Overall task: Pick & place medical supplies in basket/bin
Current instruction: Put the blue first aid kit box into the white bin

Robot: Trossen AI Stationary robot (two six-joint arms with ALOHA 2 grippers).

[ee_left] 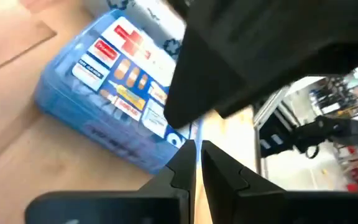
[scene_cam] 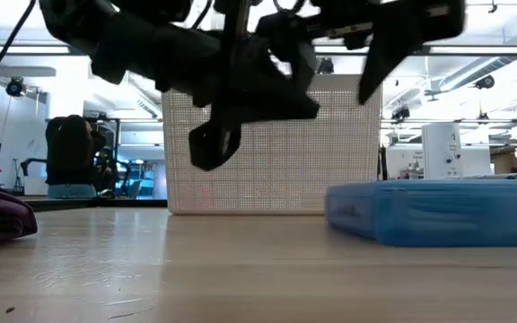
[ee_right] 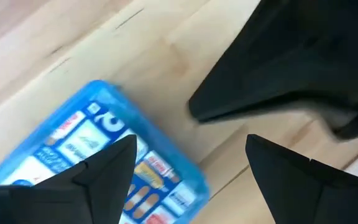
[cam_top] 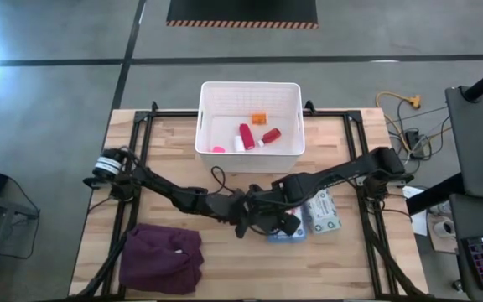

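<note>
The blue first-aid box [cam_top: 288, 236] lies flat on the wooden table, right of centre; it also shows in the left wrist view [ee_left: 107, 71] and the right wrist view [ee_right: 73, 134]. A pale patterned packet [cam_top: 323, 211] lies just right of it. The white basket [cam_top: 250, 85] stands at the far edge and holds two red bottles [cam_top: 246, 134] and small orange and pink pieces. My left gripper [ee_left: 197, 152] is shut and hangs in the air just left of the box. My right gripper [ee_right: 188, 155] is open and points down over the box's left end, one finger above its lid.
A maroon cloth [cam_top: 162, 256] lies bunched at the near left corner. The two arms meet close together at the table's middle, and the left arm's dark bulk [ee_right: 291, 68] sits right beside my right fingers. Bare wood lies between the box and the basket [scene_cam: 276, 148].
</note>
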